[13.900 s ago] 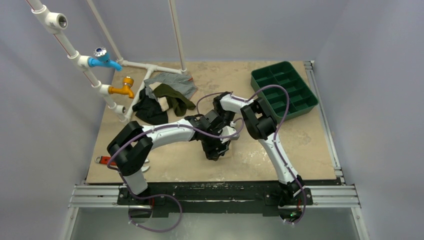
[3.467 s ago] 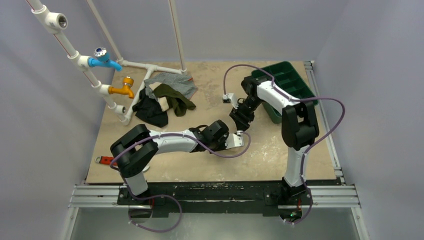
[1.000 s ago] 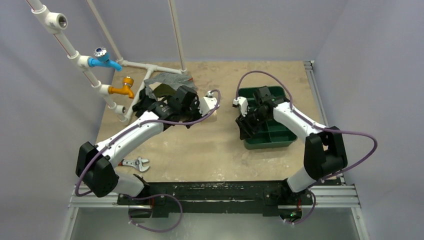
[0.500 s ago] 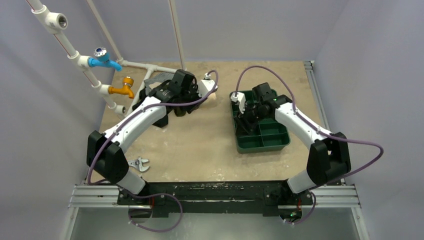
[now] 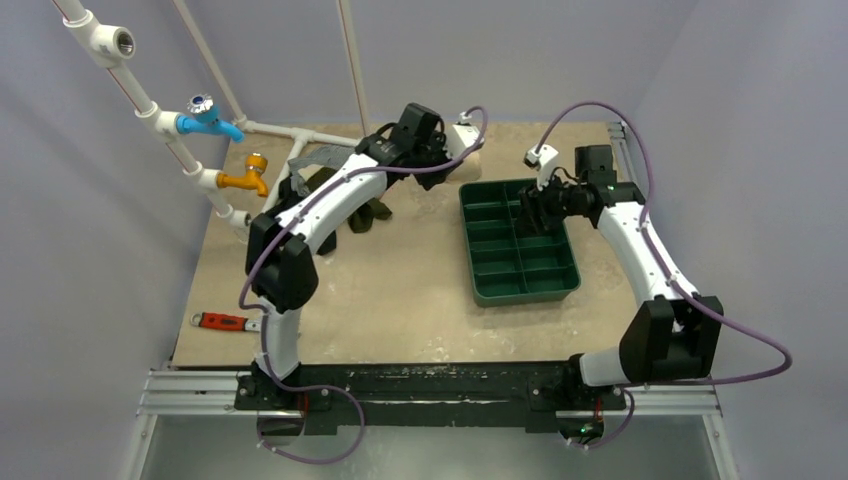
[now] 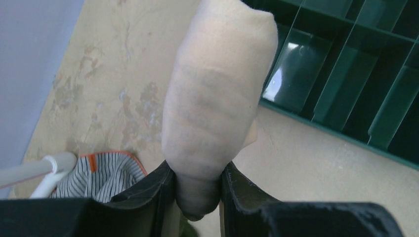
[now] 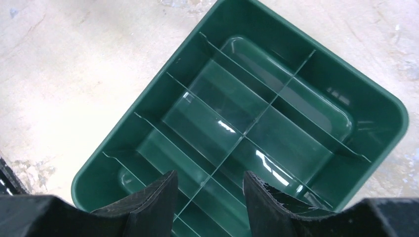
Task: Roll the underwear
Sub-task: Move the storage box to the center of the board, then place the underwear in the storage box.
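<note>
Left gripper (image 6: 196, 174) moved off clothes pile (image 5: 322, 170), now by green divided plastic tray (image 5: 468, 250).
I see it pinching rolled pale beige cloth underwear (image 6: 217, 84), long axis trayward; right gripper (image 7: 210, 185) half-open, empty.

underwear (image 6: 217, 98): left of tray (image 5: 524, 298), far end | clothes pile (image 5: 355, 205): far left | wrench (image 5: 225, 321): near left

pale peach cloth underwear (image 6: 217, 98) with its bottom end buried in left gripper (image 6: 197, 172), dark green divided plastic tray (image 6: 341, 89) cropped top-right, grey striped garment (image 6: 104, 173) well off from the tray half covered
</note>
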Controlling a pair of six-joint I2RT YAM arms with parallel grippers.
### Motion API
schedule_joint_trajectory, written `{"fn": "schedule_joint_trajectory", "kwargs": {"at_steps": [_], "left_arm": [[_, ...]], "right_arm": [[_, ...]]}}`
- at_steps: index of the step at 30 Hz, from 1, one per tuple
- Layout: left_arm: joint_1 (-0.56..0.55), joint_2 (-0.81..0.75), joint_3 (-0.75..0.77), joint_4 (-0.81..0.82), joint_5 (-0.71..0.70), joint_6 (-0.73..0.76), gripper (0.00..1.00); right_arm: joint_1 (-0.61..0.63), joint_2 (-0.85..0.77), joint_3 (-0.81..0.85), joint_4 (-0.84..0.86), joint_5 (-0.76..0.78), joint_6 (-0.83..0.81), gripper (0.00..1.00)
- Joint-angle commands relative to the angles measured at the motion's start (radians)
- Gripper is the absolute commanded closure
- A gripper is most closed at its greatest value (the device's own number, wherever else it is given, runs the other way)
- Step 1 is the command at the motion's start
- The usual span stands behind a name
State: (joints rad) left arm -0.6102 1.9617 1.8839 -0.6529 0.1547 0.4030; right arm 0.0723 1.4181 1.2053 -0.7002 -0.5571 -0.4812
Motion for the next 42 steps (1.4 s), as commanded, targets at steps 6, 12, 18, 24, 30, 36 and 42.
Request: {"fn": "schedule_joint_trajectory", "kwargs": {"at_steps": [6,12,18,24,30,36,42], "left_arm": [[-0.098,0.228,0.299,-0.007,-0.063,0.08,1.0],[-0.112,0.327,0.36,0.003,-0.095,0.149,1.0],[-0.129,0.399,0.426,0.005,-0.114,0.166,1.0],[-0.146,0.42,0.413,0.007,-0.15,0.171,1.0],[-0.168,0.436,0.396,0.002,-0.197,0.156,1.0],[-0.178,0.468,0.407,-0.01,-0.271,0.144,1.0],[-0.175,0.464,0.377,-0.014,-0.316,0.121,1.0]], "right_arm": [[-0.13,-0.093,-0.07,0.039,-0.022,0.041,0.49],[-0.168,-0.127,-0.126,0.042,-0.044,0.041,0.49],[-0.179,-0.135,-0.159,0.051,-0.054,0.038,0.49],[-0.186,-0.134,-0.171,0.057,-0.061,0.034,0.49],[-0.192,-0.126,-0.176,0.056,-0.065,0.025,0.49],[-0.195,-0.126,-0.177,0.05,-0.067,0.018,0.49],[-0.196,-0.121,-0.179,0.049,-0.075,0.015,0.49]]}}
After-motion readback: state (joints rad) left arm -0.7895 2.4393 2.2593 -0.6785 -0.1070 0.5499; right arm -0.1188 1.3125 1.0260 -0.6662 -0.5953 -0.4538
